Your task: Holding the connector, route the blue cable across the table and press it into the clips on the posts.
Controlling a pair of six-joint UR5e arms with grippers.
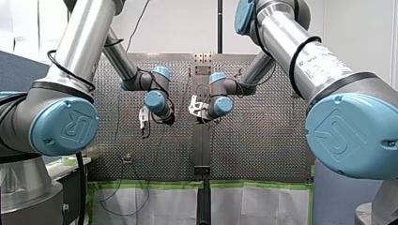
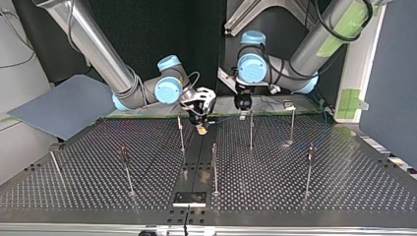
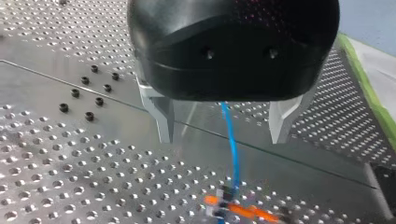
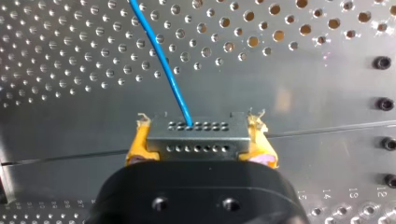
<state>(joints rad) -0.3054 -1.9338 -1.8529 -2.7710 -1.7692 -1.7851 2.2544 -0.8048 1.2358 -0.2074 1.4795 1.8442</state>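
Centrally, right end effector (image 4: 200,145) clamps connector (image 4: 196,135); posts (image 2: 215,169) widely spaced.

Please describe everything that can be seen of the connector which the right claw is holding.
The connector is a small rectangular block, grey and metallic in look, with two rows of small round holes on its face. The blue cable leaves one hole of the row farther from the claw and runs away over the perforated table. The block sits level, clamped at its two ends between the yellow pads of my right claw. It does not touch the table.
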